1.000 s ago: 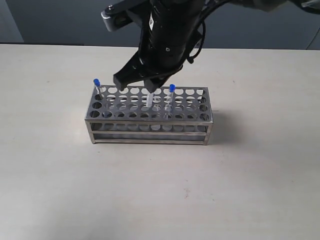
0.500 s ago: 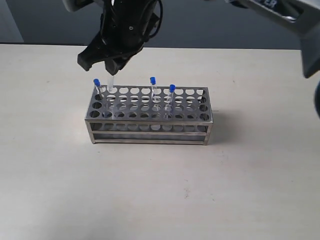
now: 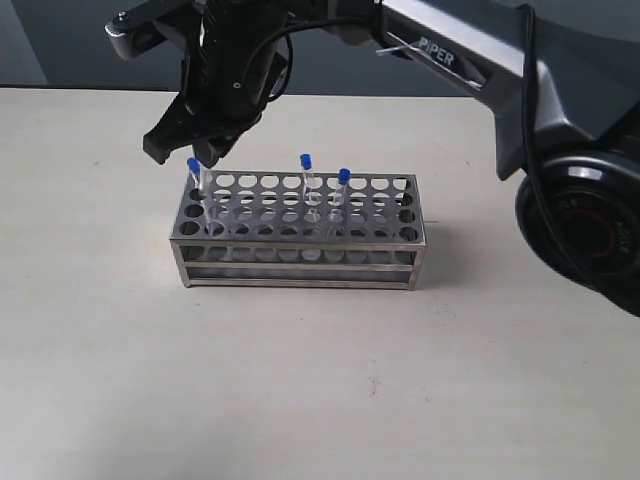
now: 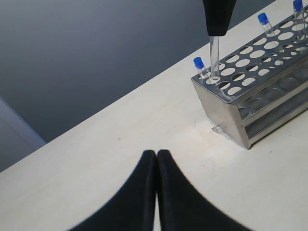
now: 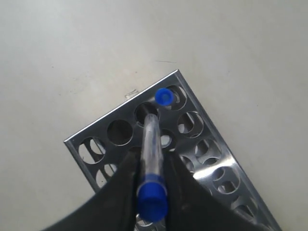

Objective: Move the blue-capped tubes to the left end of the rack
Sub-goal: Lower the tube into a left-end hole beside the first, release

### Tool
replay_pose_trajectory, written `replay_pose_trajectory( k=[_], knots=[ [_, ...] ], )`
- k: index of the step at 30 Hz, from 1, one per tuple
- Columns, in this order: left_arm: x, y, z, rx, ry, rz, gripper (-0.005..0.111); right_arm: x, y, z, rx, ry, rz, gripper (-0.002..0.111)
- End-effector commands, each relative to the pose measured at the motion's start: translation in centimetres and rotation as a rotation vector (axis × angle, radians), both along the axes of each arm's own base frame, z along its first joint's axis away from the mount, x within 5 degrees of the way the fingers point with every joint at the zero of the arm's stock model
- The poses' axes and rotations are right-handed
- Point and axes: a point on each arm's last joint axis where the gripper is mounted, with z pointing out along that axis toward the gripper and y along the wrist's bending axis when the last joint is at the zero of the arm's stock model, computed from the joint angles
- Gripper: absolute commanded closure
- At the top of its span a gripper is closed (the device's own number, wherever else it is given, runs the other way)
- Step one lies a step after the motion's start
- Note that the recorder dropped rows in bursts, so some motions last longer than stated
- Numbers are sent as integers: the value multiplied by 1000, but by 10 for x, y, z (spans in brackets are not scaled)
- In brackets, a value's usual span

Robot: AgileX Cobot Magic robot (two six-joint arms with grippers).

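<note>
The grey metal rack (image 3: 300,247) stands mid-table. One blue-capped tube (image 3: 194,165) sits in its far left corner hole, and two more (image 3: 307,161) (image 3: 344,176) stand near the middle. My right gripper (image 3: 186,150) has reached across to the left end and is shut on a fourth blue-capped tube (image 5: 151,139), held upright. That tube's lower end (image 4: 214,60) enters the hole beside the corner tube (image 4: 198,62). My left gripper (image 4: 156,153) is shut and empty, hovering over bare table short of the rack's left end (image 4: 226,103). It does not show in the exterior view.
The right arm's grey link (image 3: 450,50) slants over the table behind the rack, and a black joint (image 3: 585,225) of it is at the right edge. Pale tabletop (image 3: 320,380) lies in front of the rack. A dark wall runs behind the table.
The right gripper carried its tube from the rack's middle to the left end, then lowered it so the tip meets a hole beside the corner tube.
</note>
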Motion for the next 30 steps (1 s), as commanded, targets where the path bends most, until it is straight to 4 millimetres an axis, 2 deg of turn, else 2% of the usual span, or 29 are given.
replay_pose_trajectory(
  k=[1, 16, 30],
  knots=[
    [0, -1, 2, -6, -6, -6, 106, 2, 1, -5, -5, 8, 6, 109],
    [0, -1, 2, -6, -6, -6, 106, 8, 17, -37, 57, 50, -7, 109],
    [0, -1, 2, -11, -4, -6, 106, 11, 31, -40, 200, 51, -37, 109]
  ],
)
